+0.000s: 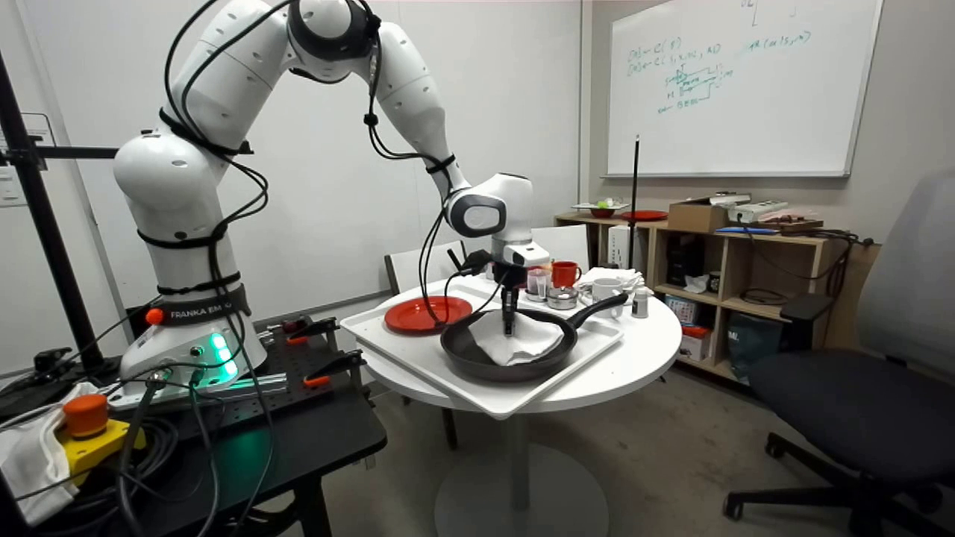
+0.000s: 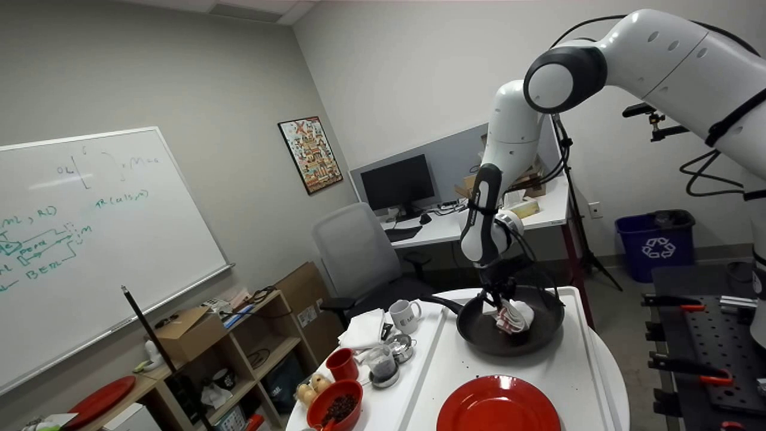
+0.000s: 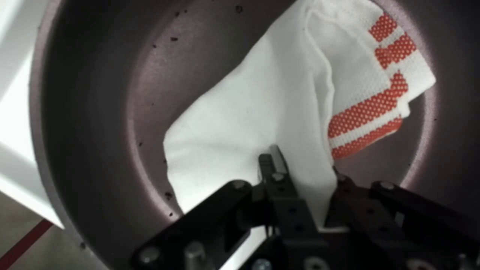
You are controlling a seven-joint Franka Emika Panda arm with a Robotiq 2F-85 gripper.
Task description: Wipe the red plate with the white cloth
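The red plate (image 1: 428,315) lies flat on the white tray; it also shows in an exterior view (image 2: 498,410), cut by the lower edge. It is out of the wrist view. The white cloth (image 3: 232,123), with red-orange stripes at one end, lies crumpled inside the dark pan (image 3: 86,112). It shows in both exterior views (image 1: 522,347) (image 2: 518,314). My gripper (image 3: 303,161) points down into the pan, its fingers closed on a bunched fold of the cloth. The right fingertip is partly hidden by cloth. The gripper also shows in an exterior view (image 1: 509,322).
The pan's black handle (image 1: 600,308) reaches over the tray's edge (image 1: 429,377). Beside the tray stand a red mug (image 1: 565,274), a white mug (image 2: 405,316), a red bowl (image 2: 353,396), glass and metal containers, and folded white cloths (image 2: 362,329). Dark crumbs (image 3: 174,39) lie in the pan.
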